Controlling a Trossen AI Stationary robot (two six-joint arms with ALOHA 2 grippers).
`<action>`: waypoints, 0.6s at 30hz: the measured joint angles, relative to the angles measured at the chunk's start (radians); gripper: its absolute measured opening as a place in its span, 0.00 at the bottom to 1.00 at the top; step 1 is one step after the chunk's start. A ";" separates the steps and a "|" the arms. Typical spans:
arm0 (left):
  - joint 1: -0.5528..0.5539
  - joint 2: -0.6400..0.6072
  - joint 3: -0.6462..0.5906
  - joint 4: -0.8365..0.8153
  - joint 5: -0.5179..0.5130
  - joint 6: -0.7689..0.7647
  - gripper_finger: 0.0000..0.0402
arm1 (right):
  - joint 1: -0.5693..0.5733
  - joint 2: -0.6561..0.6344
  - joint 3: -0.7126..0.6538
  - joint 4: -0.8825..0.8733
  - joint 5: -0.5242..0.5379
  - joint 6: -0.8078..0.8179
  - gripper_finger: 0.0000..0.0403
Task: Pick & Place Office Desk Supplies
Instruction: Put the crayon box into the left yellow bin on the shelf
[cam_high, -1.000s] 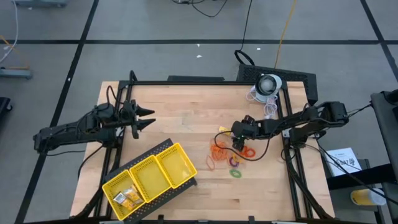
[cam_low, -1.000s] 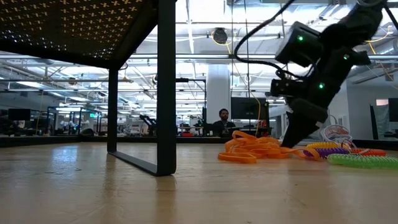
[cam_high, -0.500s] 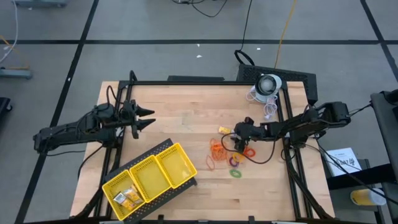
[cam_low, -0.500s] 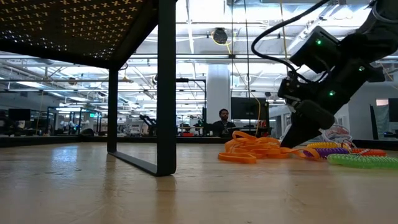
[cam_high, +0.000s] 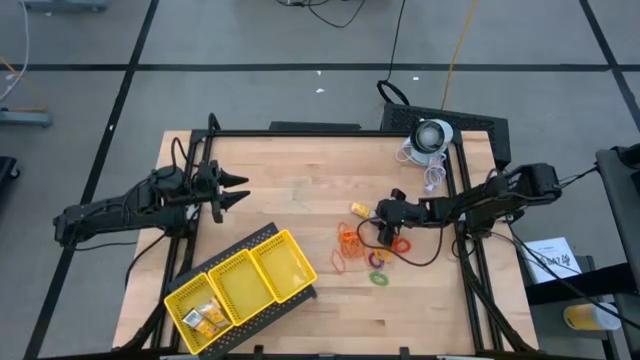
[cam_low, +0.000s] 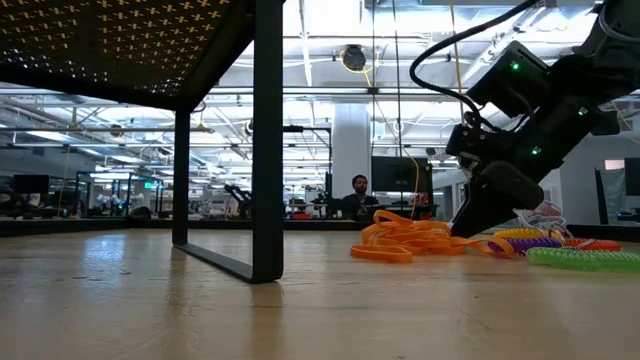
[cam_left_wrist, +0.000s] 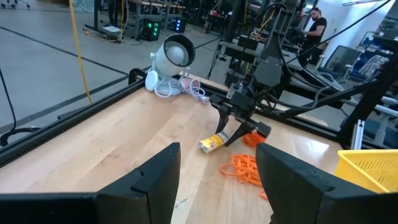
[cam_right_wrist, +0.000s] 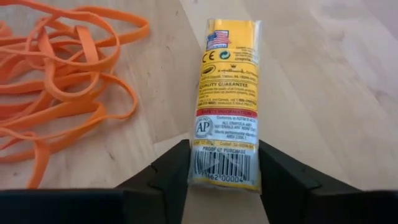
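Desk (cam_high: 300, 190) of pale wood carries a yellow three-compartment tray (cam_high: 243, 283) near its front-left. Left gripper (cam_high: 232, 192) hangs over the left side, fingers spread. Right gripper (cam_high: 374, 226) sits low at centre-right — its fingers (cam_right_wrist: 168, 174) pinch the end of a yellow pack (cam_right_wrist: 227, 99), printed with barcode and seals, lying flat just beside orange rubber bands (cam_right_wrist: 59, 93).

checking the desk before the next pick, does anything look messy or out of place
Yes: the thin orange rubber bands lie in a tangled heap on the wooden table, with coloured coil rings scattered beside. The small yellow packet lies flat between the right gripper's fingers.
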 joint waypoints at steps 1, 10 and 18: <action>0.000 0.000 0.000 0.001 0.000 0.000 0.54 | 0.000 0.001 0.000 0.010 0.001 -0.008 0.38; 0.000 0.000 0.000 0.053 -0.001 -0.024 0.54 | -0.002 0.002 0.000 0.208 0.087 -0.099 0.35; 0.000 0.000 0.000 0.190 -0.008 -0.102 0.54 | -0.002 0.000 0.000 0.532 0.090 -0.295 0.34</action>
